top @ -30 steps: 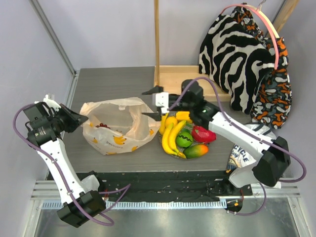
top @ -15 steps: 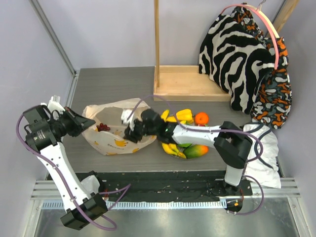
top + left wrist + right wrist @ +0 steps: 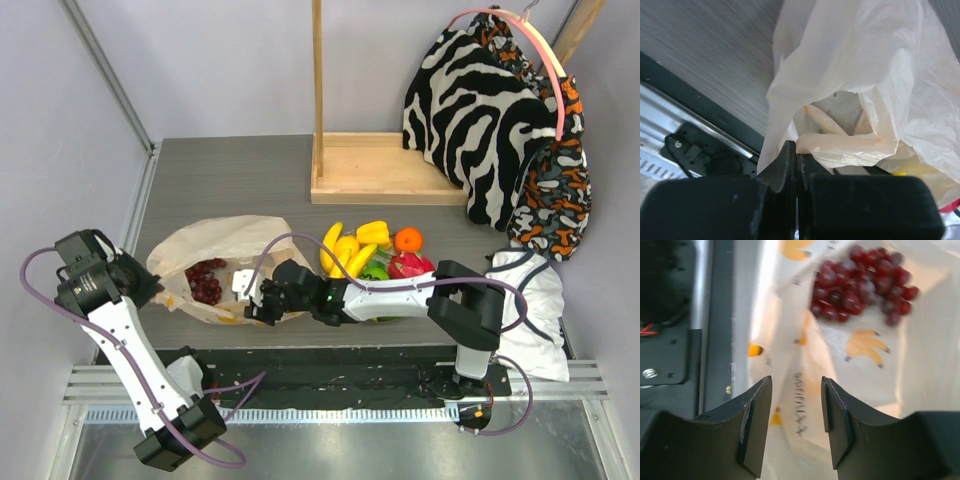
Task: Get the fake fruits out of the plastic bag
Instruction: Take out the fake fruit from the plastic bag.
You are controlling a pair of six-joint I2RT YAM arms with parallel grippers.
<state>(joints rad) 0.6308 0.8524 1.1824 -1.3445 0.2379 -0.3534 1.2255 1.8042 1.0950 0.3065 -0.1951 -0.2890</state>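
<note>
Far left, the left gripper [image 3: 145,287] is clenched on the left rim of the plastic bag [image 3: 235,240], which lies on the grey table [image 3: 240,170]; compared with a second ago, that arm has drawn back and the bag is stretched lower and wider. Inside the bag, towards its left, sits the dark red grape bunch [image 3: 204,280], more exposed than before, and as far as we can tell the only fruit left in there. A second ago the right gripper [image 3: 248,297] was over the fruit pile; it has now swung across to the bag's near edge, so we judge the grapes are its next target. On the right, the bananas [image 3: 331,248], yellow pepper [image 3: 373,232], orange [image 3: 407,240], green toy watermelon and red fruit [image 3: 412,265] lie outside the bag. The left wrist view alone shows a fold of film pinched between shut jaws; the right wrist view alone shows its jaws partly parted above printed film, holding nothing, the grapes just beyond.
</note>
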